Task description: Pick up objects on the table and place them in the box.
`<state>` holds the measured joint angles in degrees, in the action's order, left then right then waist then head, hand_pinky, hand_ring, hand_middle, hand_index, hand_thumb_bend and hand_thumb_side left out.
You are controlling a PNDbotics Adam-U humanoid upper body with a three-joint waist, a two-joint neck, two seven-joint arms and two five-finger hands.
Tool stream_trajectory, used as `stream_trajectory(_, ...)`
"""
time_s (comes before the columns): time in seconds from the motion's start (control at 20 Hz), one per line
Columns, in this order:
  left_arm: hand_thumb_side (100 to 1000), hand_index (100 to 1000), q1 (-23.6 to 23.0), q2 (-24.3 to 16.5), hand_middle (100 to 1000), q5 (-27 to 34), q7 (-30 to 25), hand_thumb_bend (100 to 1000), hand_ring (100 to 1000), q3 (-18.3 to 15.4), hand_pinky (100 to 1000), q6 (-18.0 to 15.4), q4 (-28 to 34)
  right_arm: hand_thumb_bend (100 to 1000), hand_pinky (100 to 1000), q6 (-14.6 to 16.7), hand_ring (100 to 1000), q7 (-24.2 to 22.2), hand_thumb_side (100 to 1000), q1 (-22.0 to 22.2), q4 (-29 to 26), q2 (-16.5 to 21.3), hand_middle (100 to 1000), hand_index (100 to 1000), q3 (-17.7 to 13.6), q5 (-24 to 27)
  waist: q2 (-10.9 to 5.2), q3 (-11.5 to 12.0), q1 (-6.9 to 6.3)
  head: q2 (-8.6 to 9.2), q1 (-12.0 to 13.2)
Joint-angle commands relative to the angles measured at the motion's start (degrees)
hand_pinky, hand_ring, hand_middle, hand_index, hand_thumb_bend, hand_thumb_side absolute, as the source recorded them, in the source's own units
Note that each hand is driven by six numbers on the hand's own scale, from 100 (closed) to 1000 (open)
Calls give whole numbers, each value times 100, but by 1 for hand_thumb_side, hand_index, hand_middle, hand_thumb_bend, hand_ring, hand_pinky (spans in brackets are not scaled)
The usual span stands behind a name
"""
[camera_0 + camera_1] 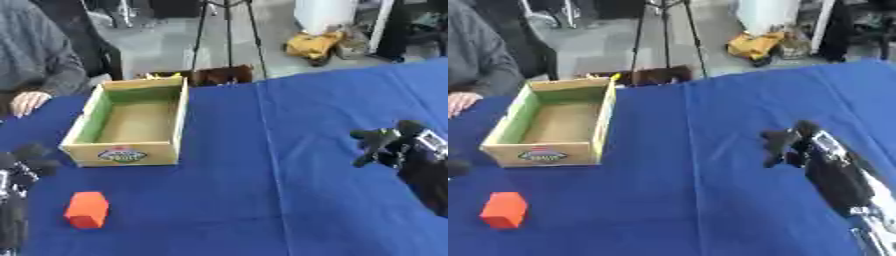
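An orange block [87, 209] lies in the lower left of the frame on the blue tablecloth [262, 200], just below the open wooden box [131, 122], which stands in the upper left with a label on its near wall and nothing visible inside. Block and box are near each other but apart.

The left hand [22, 162] shows at the left edge, above and beside the block and holding nothing; whether its fingers are spread or curled I cannot tell. The right hand [785, 145] hangs at mid-right, well apart from the block, its fingers partly curled downward around nothing.

The main risk looks like a nudge rather than a grasp: the block is small and sits on cloth, so a hand coming down off-centre could push it sideways or tip it (and the cloth may wrinkle under a dragging finger, carrying the block along). If the right hand were chosen, the long reach across the table would put the forearm between the camera and the block, hiding the contact.

On the way to the box, a low carry could catch the near wall and shove the box toward the person's hand [28, 102] resting on the table at the upper left edge.
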<state>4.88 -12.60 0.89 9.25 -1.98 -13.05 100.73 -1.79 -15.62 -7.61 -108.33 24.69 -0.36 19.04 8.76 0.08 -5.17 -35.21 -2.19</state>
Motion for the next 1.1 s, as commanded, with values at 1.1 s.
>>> stream_trajectory(1.1,664,837,531,-1352,699,-1877,-1929,152,650,-53,697,582,-63,100,593,32,885,21,905,-33,29,160,570,542,-72,21,-135,-5,12,5,-51)
